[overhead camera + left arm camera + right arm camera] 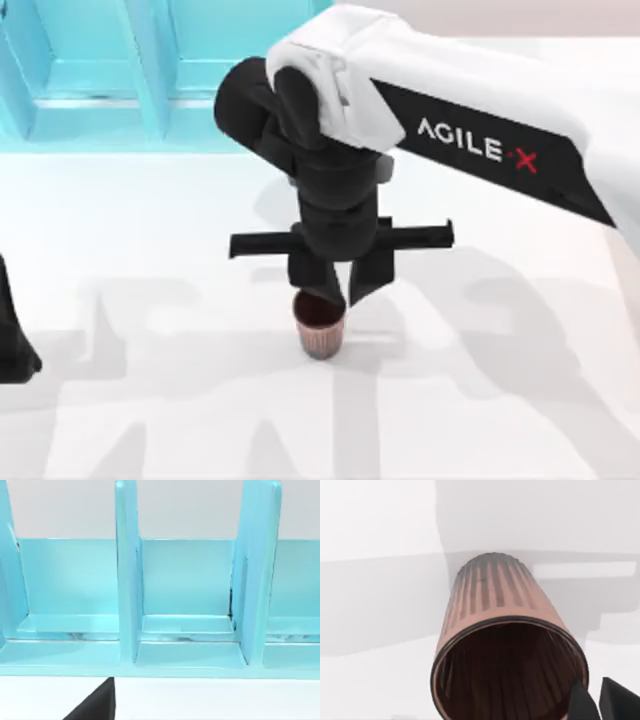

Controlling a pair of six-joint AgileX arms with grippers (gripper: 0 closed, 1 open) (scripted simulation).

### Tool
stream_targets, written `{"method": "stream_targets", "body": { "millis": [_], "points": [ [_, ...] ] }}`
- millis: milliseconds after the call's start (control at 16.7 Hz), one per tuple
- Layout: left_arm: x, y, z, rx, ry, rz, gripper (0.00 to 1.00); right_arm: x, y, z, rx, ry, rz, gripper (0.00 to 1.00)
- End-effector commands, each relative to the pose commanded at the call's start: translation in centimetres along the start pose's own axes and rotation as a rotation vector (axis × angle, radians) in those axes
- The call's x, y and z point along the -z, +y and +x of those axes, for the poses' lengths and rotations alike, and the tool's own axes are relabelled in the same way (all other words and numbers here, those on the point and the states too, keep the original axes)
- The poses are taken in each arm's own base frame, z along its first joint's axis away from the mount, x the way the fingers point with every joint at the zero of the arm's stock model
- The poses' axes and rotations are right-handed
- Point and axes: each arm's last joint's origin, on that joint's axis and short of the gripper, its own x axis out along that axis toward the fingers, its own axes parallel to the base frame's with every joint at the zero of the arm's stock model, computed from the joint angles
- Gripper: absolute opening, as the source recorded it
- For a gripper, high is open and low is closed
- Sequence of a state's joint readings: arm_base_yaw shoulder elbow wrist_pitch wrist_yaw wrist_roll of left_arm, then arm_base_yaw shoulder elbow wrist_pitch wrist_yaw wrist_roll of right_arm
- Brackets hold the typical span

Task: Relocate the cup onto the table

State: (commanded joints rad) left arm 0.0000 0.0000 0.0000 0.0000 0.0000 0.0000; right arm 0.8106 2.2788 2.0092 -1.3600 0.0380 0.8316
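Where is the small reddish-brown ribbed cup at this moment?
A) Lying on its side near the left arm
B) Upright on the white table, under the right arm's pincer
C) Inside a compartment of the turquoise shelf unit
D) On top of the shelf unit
B: the small reddish-brown ribbed cup stands upright on the white glossy table, directly below the right pincer, away from the turquoise shelf unit.

Cup [320,335] reddish-brown, fine vertical ribs, dark inside. Table [500,400] plain glossy white. Shelf unit [190,600] turquoise. Right arm [480,130] white and black.
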Motion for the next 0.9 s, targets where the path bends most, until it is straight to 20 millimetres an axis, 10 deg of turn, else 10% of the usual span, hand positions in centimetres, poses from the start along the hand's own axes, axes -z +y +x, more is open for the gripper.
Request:
{"method": "stream_targets", "body": {
  "millis": [540,900],
  "points": [
    [0.00,0.00,0.00,0.000,0.000,0.000,1.00,0.00,0.00,0.00,0.000,0.000,0.000,0.98],
    [0.00,0.00,0.00,0.000,0.000,0.000,1.00,0.00,0.00,0.00,0.000,0.000,0.000,1.00]
  ]
}}
